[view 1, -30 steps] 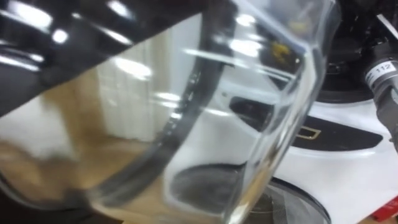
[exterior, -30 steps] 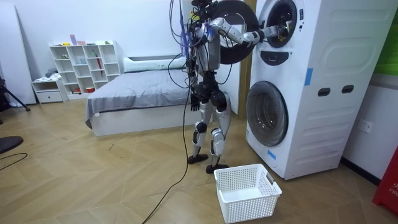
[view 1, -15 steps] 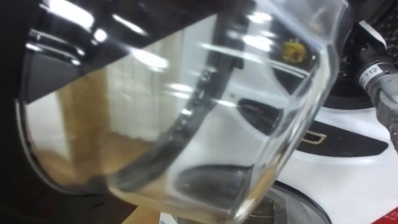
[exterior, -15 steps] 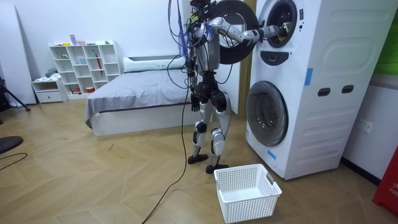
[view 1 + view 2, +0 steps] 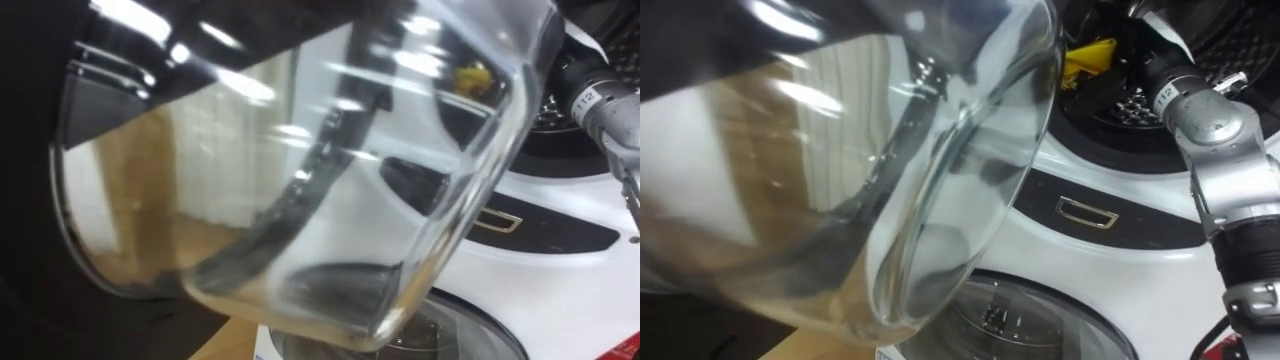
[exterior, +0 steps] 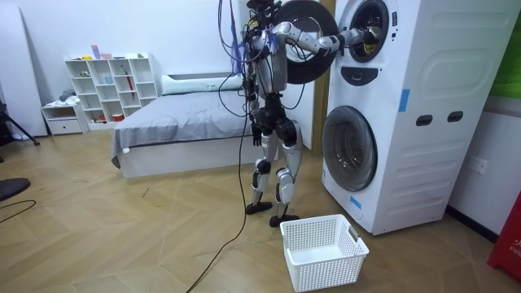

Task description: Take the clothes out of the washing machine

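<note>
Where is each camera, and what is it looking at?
Left eye view: on the robot's head, facing the open door's glass up close; right arm at the edge.
Right eye view: beside it, same glass and arm, stretched into the upper drum.
Room view: across the room, whole robot standing at the washing machine, white basket nearby.

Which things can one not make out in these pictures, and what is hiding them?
Right robot hand: inside the white stacked machine's upper drum; too small in the room view, dark against the dark drum in the eye views.
Yellow thing: partly behind the clear round glass door, right eye view.
Left robot hand: too small, room view.
</note>
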You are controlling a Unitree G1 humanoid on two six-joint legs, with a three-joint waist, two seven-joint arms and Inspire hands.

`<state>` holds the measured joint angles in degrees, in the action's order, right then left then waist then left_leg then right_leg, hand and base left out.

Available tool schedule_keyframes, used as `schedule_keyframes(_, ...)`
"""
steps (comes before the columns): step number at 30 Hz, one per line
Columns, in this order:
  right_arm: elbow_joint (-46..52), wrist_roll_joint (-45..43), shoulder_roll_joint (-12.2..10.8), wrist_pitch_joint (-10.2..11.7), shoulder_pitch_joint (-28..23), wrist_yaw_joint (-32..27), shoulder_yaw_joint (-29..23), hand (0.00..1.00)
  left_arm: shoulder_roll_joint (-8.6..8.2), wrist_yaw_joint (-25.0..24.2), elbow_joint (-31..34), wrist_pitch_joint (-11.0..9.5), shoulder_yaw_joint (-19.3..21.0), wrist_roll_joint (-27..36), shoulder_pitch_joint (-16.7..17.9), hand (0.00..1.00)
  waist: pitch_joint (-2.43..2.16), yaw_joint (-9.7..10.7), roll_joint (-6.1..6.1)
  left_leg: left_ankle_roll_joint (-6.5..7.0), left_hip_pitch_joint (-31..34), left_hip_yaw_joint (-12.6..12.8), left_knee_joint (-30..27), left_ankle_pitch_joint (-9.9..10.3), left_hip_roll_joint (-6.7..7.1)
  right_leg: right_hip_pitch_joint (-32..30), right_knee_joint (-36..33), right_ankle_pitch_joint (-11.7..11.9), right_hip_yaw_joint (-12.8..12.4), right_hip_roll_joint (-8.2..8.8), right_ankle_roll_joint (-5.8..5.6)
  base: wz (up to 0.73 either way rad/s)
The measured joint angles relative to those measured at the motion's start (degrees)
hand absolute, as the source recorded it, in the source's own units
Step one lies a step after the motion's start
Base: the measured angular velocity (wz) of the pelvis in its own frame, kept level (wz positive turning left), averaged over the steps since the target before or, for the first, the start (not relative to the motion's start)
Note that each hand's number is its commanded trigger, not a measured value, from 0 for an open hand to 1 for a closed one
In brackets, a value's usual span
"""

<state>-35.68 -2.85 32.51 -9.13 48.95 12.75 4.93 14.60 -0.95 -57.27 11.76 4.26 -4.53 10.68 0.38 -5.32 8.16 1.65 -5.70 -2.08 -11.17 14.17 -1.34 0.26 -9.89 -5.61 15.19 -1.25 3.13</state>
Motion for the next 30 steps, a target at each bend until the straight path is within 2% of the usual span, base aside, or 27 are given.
schedule_keyframes(4,-4.0,0.29,0.0,-0.27,1.15,1.2,0.03,0.0,0.01,-0.15,0.01,0.71,0.01,0.25,-0.33,0.0,0.04,-0.13,-0.07,-0.09,-0.17,-0.85,-0.22,0.05,0.02,0.61,0.14,0.04,0.8,0.06,0.06,0.1)
schedule_keyframes(6,-6.31,0.28,0.0,-0.29,1.39,1.29,-0.14,0.0,0.17,-0.68,-0.06,0.75,0.04,0.25,-0.48,0.0,0.07,-1.07,-0.12,-0.23,-0.66,-1.25,-0.16,0.09,0.21,1.18,0.2,0.03,1.17,0.04,0.06,0.06)
schedule_keyframes(11,-7.95,0.07,0.0,-0.53,1.38,2.49,-0.81,0.0,0.61,-1.18,-2.45,0.81,0.08,-0.07,-0.64,0.0,0.09,-1.76,-0.13,-0.57,-1.0,-1.67,-0.21,-0.11,0.29,1.74,0.27,-0.02,1.79,0.12,0.21,0.06)
schedule_keyframes(12,-8.26,0.07,-0.01,-0.6,1.38,2.9,-1.2,0.48,0.73,-1.47,-3.27,0.98,0.09,-0.08,-0.65,0.0,0.08,-1.94,-0.09,-0.66,-0.99,-1.65,-0.23,-0.16,0.27,1.73,0.27,-0.06,1.88,0.14,0.32,0.0)
schedule_keyframes(13,-8.3,0.07,0.0,-0.71,1.38,3.11,-1.31,0.8,0.75,-1.75,-3.54,1.1,0.1,-0.08,-0.61,0.0,0.07,-2.0,-0.07,-0.73,-0.97,-1.63,-0.23,-0.2,0.27,1.73,0.27,-0.08,1.96,0.16,0.37,0.03)
schedule_keyframes(14,-8.49,0.07,-0.01,-0.74,1.37,3.48,-1.61,1.0,0.78,-2.25,-3.78,1.46,0.12,-0.08,-0.57,0.0,0.06,-2.2,-0.05,-0.82,-0.96,-1.72,-0.23,-0.26,0.24,1.75,0.27,-0.14,2.08,0.2,0.47,0.06)
schedule_keyframes(23,-11.95,0.1,0.05,-0.2,1.12,5.81,-2.43,1.0,1.36,-3.19,-4.56,1.41,0.09,0.02,-1.43,0.0,0.07,-2.35,0.24,-1.58,-1.34,-3.28,-0.53,-0.37,-0.05,2.75,0.32,-0.87,2.39,-0.06,1.06,0.09)
schedule_keyframes(27,-13.56,-4.43,1.79,-0.29,0.19,3.75,-2.41,1.0,2.09,-3.22,-4.65,1.42,-0.03,0.23,-1.44,0.0,0.08,-3.04,0.22,-1.7,-1.27,-3.65,-0.52,-0.35,-0.13,2.77,0.32,-1.01,2.69,-0.17,1.24,0.04)
schedule_keyframes(30,-13.55,-4.66,2.09,0.4,-0.19,3.33,-2.4,1.0,2.5,-3.04,-4.67,1.39,-0.16,0.5,-1.61,0.0,0.09,-3.02,0.19,-1.72,-1.25,-3.68,-0.49,-0.34,-0.27,2.78,0.5,-1.22,2.92,-0.28,1.35,0.0)
